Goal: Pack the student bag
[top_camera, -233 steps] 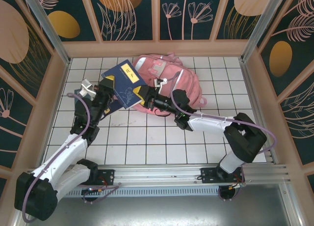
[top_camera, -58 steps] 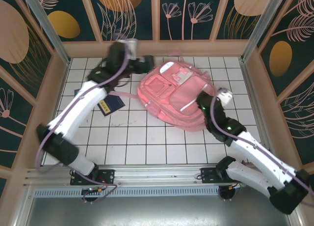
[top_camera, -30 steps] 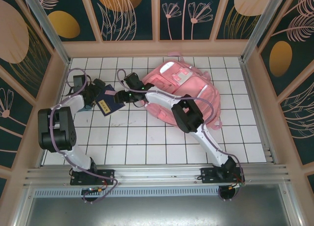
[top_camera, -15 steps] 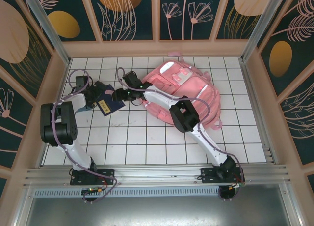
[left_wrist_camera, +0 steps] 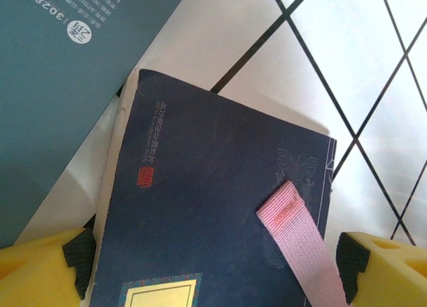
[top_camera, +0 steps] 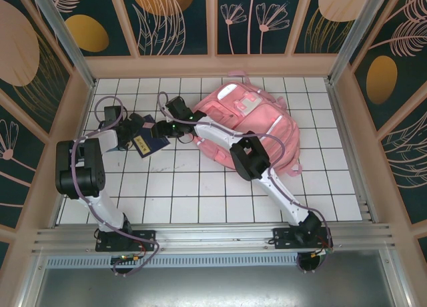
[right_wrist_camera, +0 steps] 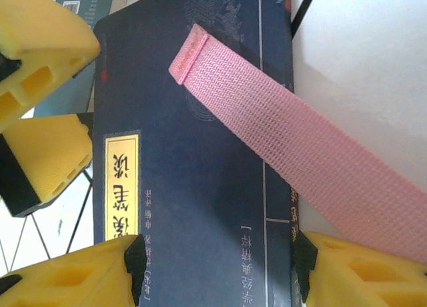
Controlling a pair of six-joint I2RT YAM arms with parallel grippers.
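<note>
Swung over to the dark blue book point(left_wrist_camera: 200, 207) since a moment ago, the left gripper point(left_wrist_camera: 210, 267) hangs wide open over it, and the right gripper point(right_wrist_camera: 213, 273) has its jaws apart over it too. A pink strap point(right_wrist_camera: 293, 153) lies across the book. The pink student bag point(top_camera: 257, 130) lies just beside.

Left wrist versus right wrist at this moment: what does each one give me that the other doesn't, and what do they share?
Left wrist adds: the red seal on the cover, and a wide stretch of the teal book beside it. Right wrist adds: readable characters on the yellow title label, and the right gripper facing the left gripper, both open. Shared: the dark blue book with the pink strap end lying across it.
</note>
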